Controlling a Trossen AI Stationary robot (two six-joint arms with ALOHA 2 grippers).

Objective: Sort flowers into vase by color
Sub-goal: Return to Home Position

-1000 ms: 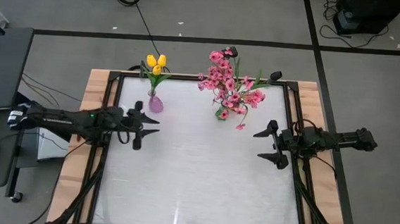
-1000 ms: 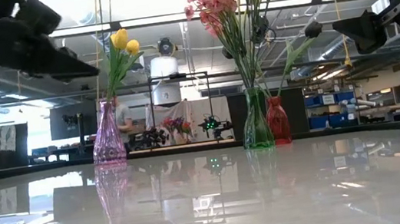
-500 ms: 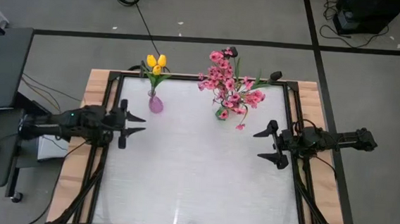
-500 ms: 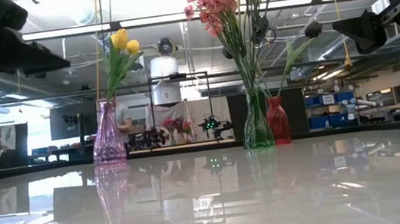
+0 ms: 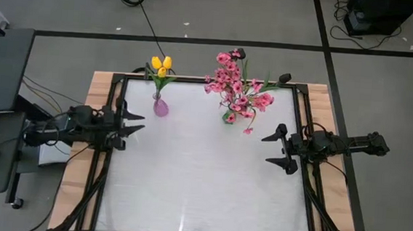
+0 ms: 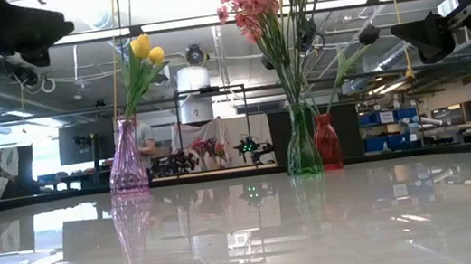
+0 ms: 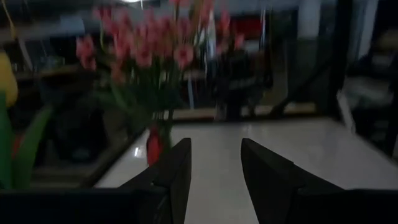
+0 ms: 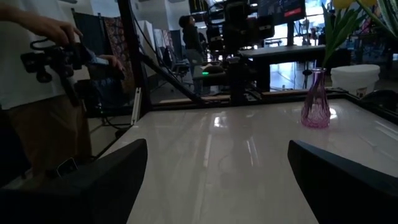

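L gripper (image 5: 139,122): over the left edge of table (image 5: 201,195), held off the top. Fingers (image 7: 177,171) apart, nothing between them.
- Purple vase (image 5: 161,107) w/ yellow tulips (image 5: 161,65) is the nearest thing to it. It sits a little ahead of the tips and off toward the far edge. Near, not touching.
- Green vase (image 5: 230,117) w/ pink sprays (image 5: 234,85) is farther ahead, across the table, also toward the far edge. Well apart from L gripper.
- L wrist view: pink sprays and red vase (image 7: 153,146) show beyond the fingers.

R gripper (image 5: 266,150): over the right side of the table, off the top. Fingers spread wide, empty.
- Green vase is ahead of it and toward the far edge. Near, but clear of the tips.
- Red vase stands just beside the green one, on the R gripper's side in the low view. Can't tell if the two vases touch. From above it's hidden under the blooms.
- Dark tulips (image 5: 285,78): one head hangs out near the far right corner, toward the far edge from R gripper. The other is up by the top of the pink sprays. Low view shows dark tulip stems rising by the red vase.
- Purple vase is straight across the table from R gripper, well apart.

All stems upright in vases; none on the table top.

Room beyond, R wrist view: person (image 8: 37,93) standing off the table's corner, hands on a dark device (image 8: 59,59).
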